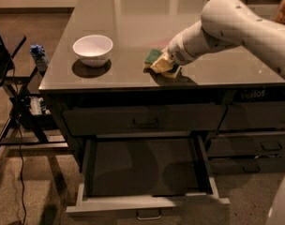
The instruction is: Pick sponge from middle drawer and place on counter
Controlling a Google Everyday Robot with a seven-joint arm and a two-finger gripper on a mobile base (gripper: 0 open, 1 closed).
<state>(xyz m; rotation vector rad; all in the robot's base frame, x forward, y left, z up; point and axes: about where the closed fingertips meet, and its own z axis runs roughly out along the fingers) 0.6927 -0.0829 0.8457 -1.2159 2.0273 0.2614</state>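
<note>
Camera view: the counter (133, 13) fills the upper frame. The white arm (227, 22) reaches in from the right. Below, the drawer (147, 205) stands pulled out. A bowl (93, 48) sits front left. The gripper (162, 64), low near the front edge, clasps the sponge (153, 56), which rests on the counter, right of the bowl.

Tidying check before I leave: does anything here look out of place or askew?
Only the middle drawer stands out: pulled far out below the counter, nothing visible inside. The hand rests at the sponge on the counter, right of the upright white bowl. Nothing looks spilled.
</note>
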